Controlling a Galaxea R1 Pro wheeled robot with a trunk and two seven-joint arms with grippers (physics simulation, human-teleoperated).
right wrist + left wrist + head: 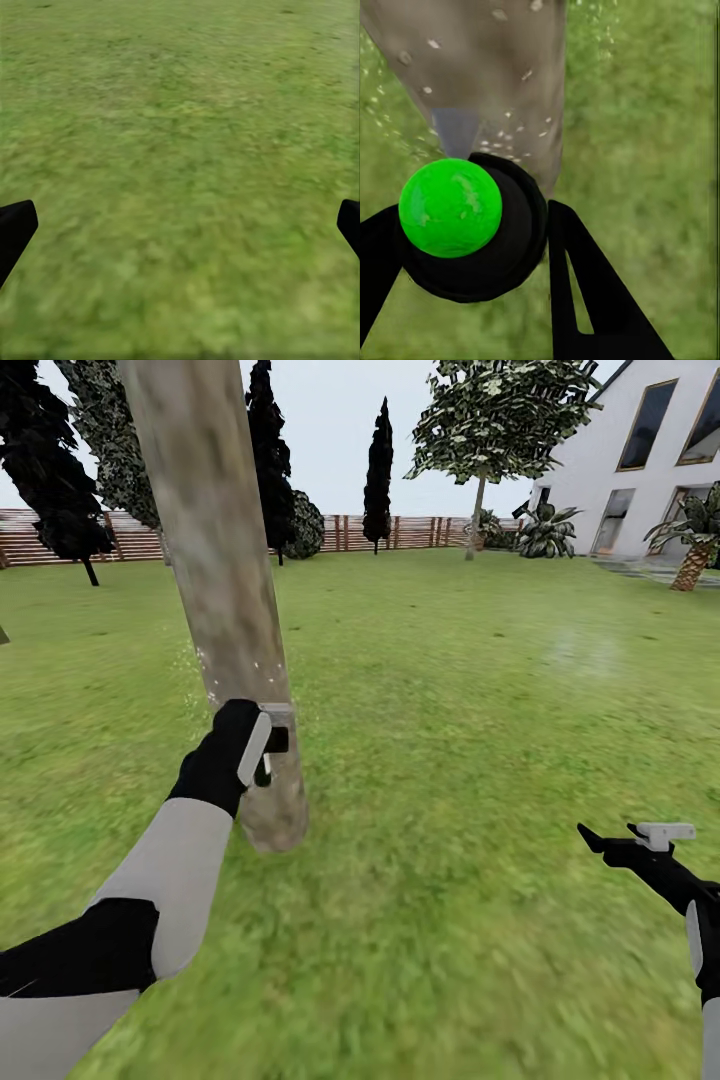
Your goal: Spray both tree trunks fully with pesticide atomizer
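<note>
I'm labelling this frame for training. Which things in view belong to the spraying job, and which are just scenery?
Job: pesticide atomizer in the left end effector; tree trunk; pesticide specks.

Scenery: house; fence; palm; dark columnar trees; idle right end effector.

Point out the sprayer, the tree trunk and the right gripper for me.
sprayer (450, 208): left wrist view, on its green dot.
tree trunk (215, 560): head view, on the bare bark mid-trunk.
right gripper (610, 834): head view, midway between its fingertips.

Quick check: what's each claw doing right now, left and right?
Left claw: shut on the pesticide atomizer, aimed at the tree trunk, white specks on the bark.
Right claw: open, empty, over the lawn.
</note>
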